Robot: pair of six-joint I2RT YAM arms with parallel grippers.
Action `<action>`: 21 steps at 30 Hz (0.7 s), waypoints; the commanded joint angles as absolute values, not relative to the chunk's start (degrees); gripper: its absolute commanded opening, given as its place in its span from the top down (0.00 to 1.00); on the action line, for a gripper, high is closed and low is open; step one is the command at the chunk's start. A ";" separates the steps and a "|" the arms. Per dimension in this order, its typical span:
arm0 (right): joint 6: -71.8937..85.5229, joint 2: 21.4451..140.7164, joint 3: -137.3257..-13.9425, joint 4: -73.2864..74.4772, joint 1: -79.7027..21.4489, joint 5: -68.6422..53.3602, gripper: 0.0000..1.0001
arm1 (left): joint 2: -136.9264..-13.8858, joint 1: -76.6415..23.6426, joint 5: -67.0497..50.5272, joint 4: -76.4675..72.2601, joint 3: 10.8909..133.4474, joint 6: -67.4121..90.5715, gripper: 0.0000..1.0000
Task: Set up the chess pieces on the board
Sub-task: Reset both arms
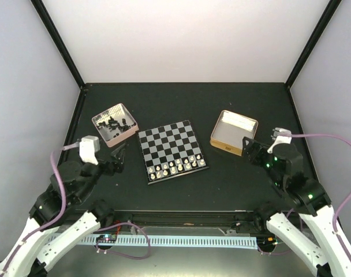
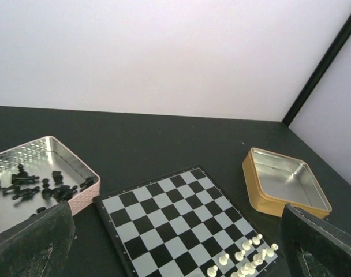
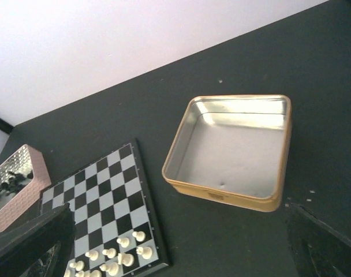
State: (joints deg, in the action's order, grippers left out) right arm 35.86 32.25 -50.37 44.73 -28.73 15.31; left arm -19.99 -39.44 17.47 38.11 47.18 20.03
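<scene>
- Board (image 1: 172,151) sits about mid-table (image 1: 181,98), turned a bit askew, between the pink tray (image 2: 86,196) on its left and the tan box (image 3: 221,193) on its right.
- The tray's nearest corner is just beside the board's far left corner. From the left wrist view it looks like there's a thin gap, so they aren't touching. The box is clearly apart from the board.
- White pieces (image 1: 178,166) are on the board, standing upright in two rows along the edge nearest the arms. They're too small for me to tell which piece is which. The other squares only show the black and silver-grey checks.
- Black pieces (image 2: 37,187) are in the pink tray, lying in a loose jumble, spread across to its right side as the left wrist camera sees it.
- The tan box has a shiny metal inside and a tan outer wall.
- Left gripper (image 1: 119,157) hovers off the board's left edge, close to the tray. Its fingers (image 2: 31,242) are spread wide at the two bottom corners of its own view, with nothing pinched between them.
- Right gripper (image 1: 249,149) hangs by the box's near right corner. Its fingers (image 3: 25,242) are also spread fully apart and aren't holding anything.
</scene>
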 commanded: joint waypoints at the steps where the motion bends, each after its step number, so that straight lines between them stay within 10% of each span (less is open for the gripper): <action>1: 33.87 28.31 -54.71 54.21 -28.48 22.35 0.00 | -17.14 -39.17 21.72 45.69 51.50 21.33 0.01; 21: 34.27 23.60 -58.78 58.42 -28.48 22.14 0.00 | -11.87 -39.18 24.96 54.65 54.57 23.58 0.01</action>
